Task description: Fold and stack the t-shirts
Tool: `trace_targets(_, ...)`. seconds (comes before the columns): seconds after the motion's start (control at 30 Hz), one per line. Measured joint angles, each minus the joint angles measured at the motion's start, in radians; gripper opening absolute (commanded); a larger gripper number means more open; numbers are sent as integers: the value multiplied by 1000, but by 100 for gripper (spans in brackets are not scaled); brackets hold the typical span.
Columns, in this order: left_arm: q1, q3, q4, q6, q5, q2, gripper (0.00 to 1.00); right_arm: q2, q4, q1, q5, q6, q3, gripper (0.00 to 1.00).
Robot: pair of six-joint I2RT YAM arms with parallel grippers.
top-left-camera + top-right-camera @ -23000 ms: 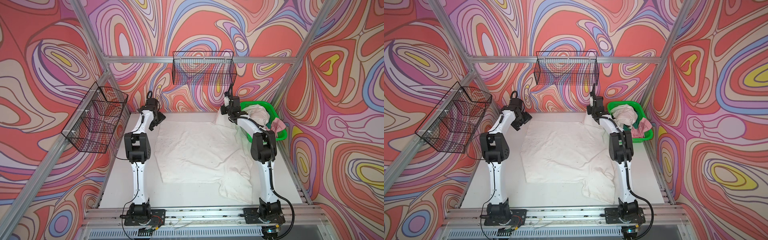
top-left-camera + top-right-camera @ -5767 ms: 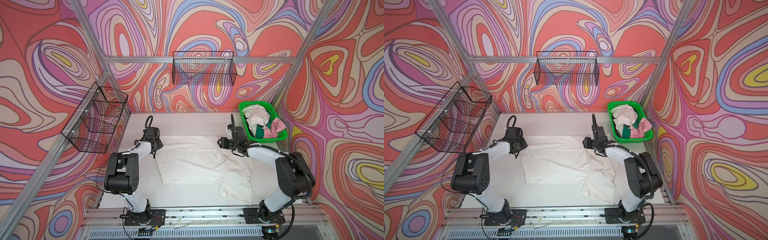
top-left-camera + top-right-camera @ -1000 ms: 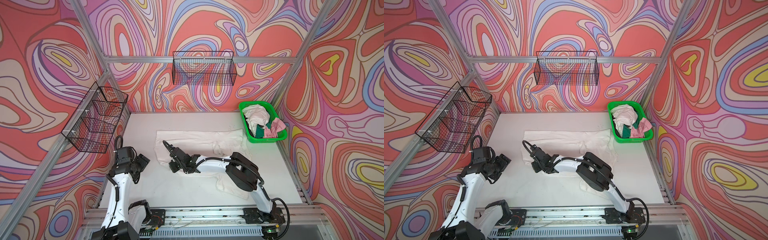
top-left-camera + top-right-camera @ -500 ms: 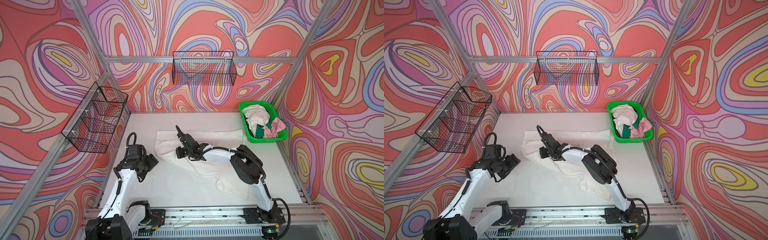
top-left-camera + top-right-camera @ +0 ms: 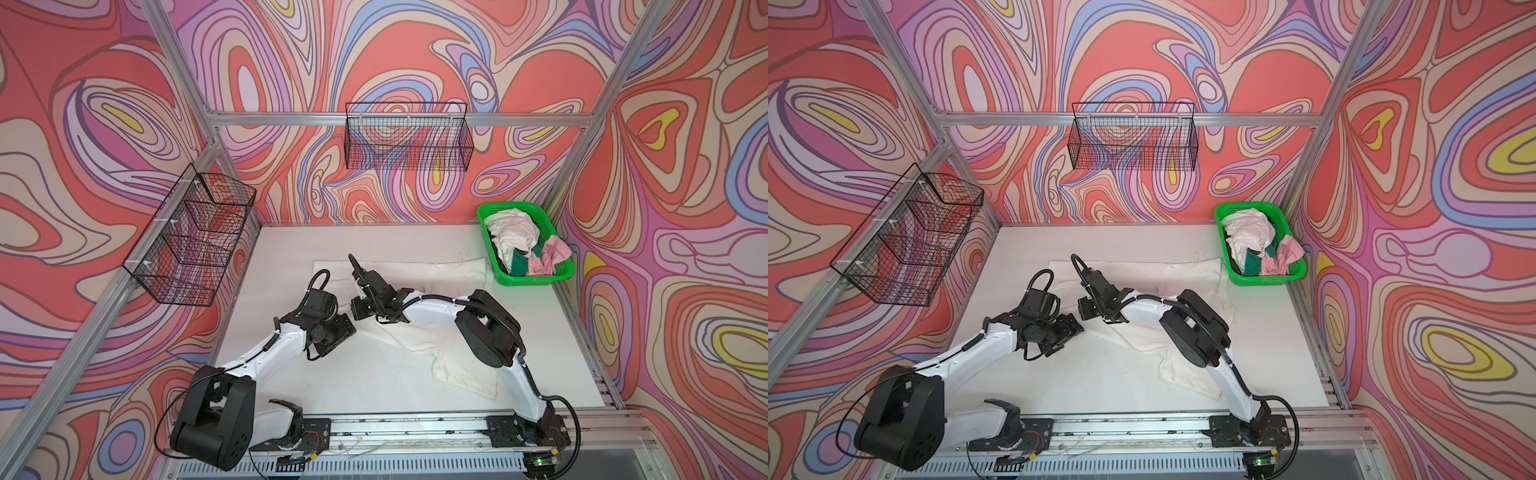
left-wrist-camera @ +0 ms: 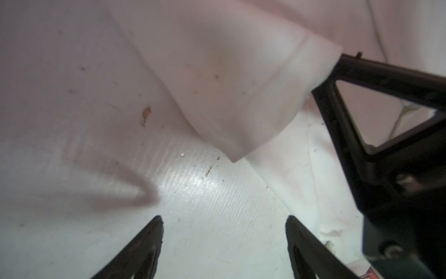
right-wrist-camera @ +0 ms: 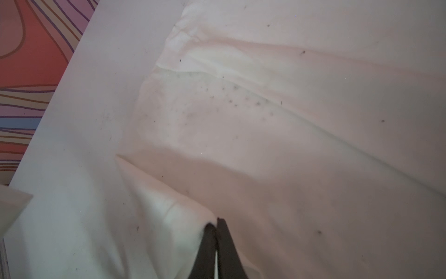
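Right fingers (image 7: 225, 246) stay clamped on the white t-shirt's (image 5: 436, 270) corner, lifted near the worktop's (image 5: 374, 374) centre. Left fingers (image 6: 142, 248), spread open and empty, have swung in from nine o'clock, just beside them.

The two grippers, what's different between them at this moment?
The left gripper stands open and holds nothing; the right gripper is shut on an edge of the white t-shirt. The left one hovers over bare table; the right one sits over the cloth. Both are black two-fingered pincers, close together.
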Motion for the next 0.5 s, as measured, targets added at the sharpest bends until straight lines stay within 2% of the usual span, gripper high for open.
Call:
trace_targets(0.13,-28,31,11,11,-80,55,70,2,2,0,-8,0,-2,0)
trace_targets(0.33,-77,35,24,55,-286,63,62,2,6,0,-19,2,-12,0)
trace_targets(0.5,-102,35,91,71,-365,100,57,2,13,0,-23,5,-13,0)
